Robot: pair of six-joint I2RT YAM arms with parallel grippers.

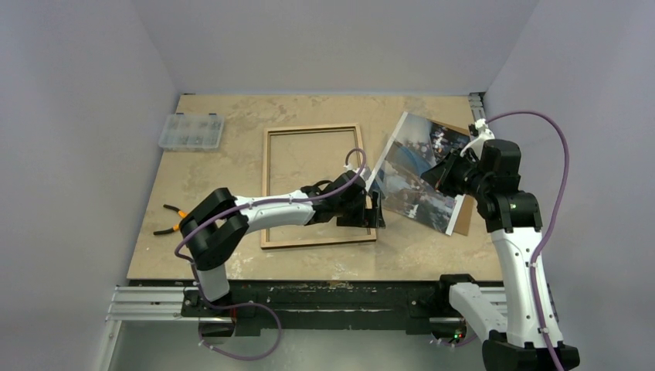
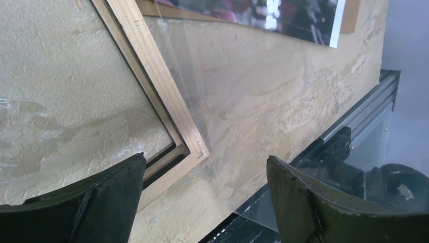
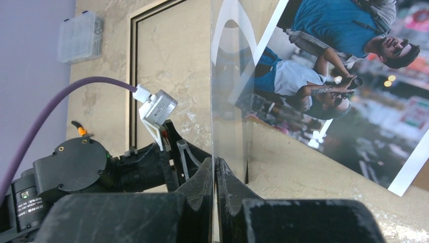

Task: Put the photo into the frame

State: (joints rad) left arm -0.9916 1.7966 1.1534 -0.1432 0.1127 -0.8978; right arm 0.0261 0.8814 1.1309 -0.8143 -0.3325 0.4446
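tan wood faces up on the frame [image 1: 266,185], which lies flat mid-table with its long axis running away from the arms, short rails near and far. the photo [image 1: 417,166] is just right of it, print side up on the brown backing board [image 1: 463,218]. its long axis also runs roughly near to far but skewed, the far end leaning right. the left gripper [image 1: 377,210] hovers at the frame's near right corner, jaws spread wide with nothing between them. the right gripper [image 1: 442,175] is over the photo, fingers pinched tight on the edge of a clear sheet [image 3: 230,101].

the top view gives only a pale edge of that sheet beside the photo. the right wrist view shows it rising from the closed fingers, with the photo lying behind it and the man in the blue shirt turned sideways, head toward that view's right. the left wrist view shows the frame's corner joint and the sheet's edge crossing just beside it; whether they touch i cannot tell. a plastic parts box [image 1: 191,131] and pliers [image 1: 170,219] sit at the table's left.
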